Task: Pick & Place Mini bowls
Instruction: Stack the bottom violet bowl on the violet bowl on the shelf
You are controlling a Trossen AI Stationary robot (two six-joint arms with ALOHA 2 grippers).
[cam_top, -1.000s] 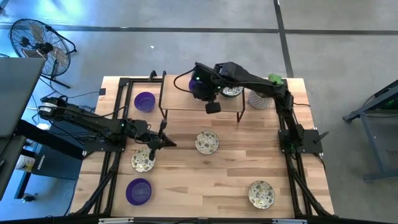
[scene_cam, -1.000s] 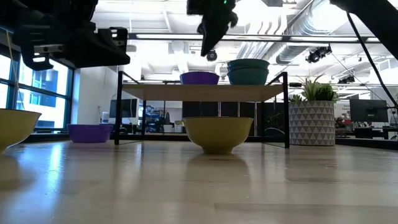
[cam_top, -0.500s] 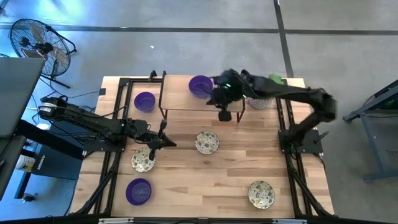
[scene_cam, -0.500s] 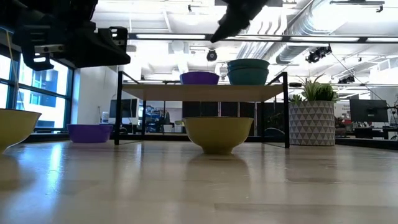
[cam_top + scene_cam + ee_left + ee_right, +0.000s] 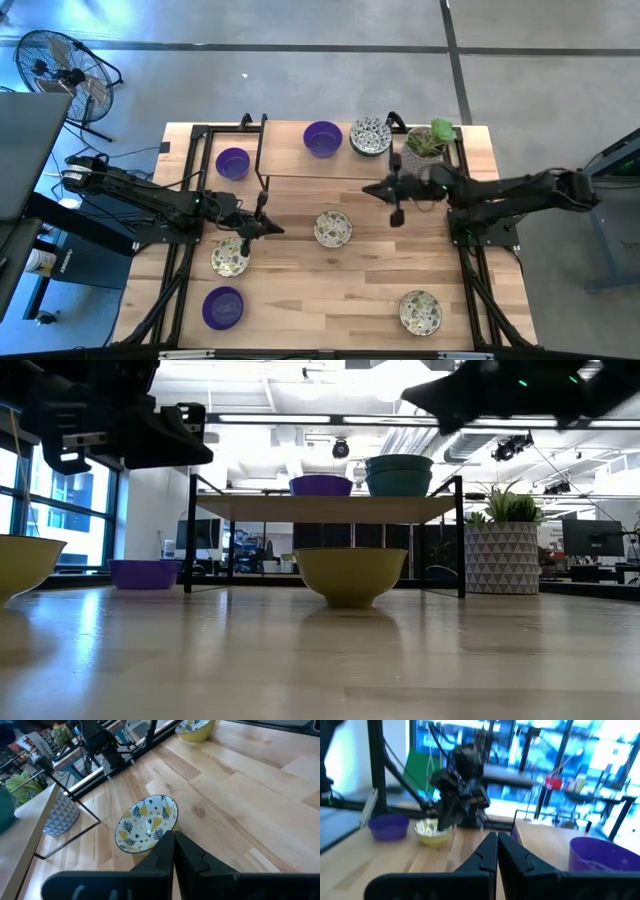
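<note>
Three mini bowls sit on the shelf top: a purple one [image 5: 322, 138] and a stack of two teal ones, patterned inside [image 5: 370, 135]. On the table stand patterned bowls at centre [image 5: 333, 228], left [image 5: 229, 257] and near right [image 5: 420, 312], plus purple bowls at far left [image 5: 232, 162] and near left [image 5: 222, 307]. My right gripper [image 5: 370, 190] is shut and empty. It hangs in the air by the shelf's right front leg and points toward the table's left. My left gripper [image 5: 272, 229] is shut and empty, raised between the left and centre patterned bowls; the centre bowl [image 5: 147, 822] lies just beyond its fingertips.
A low black-framed wooden shelf [image 5: 320, 178] stands across the far middle of the table. A triangle-patterned pot with a green plant [image 5: 425, 148] stands at its right end. Black rails [image 5: 185, 250] run along both table sides. Bare wood lies between the centre and near-right bowls.
My right gripper has drawn away from above the purple bowl on the shelf, swinging toward the table's right and near side and turning until it points left. The purple bowl has stayed on the shelf.
</note>
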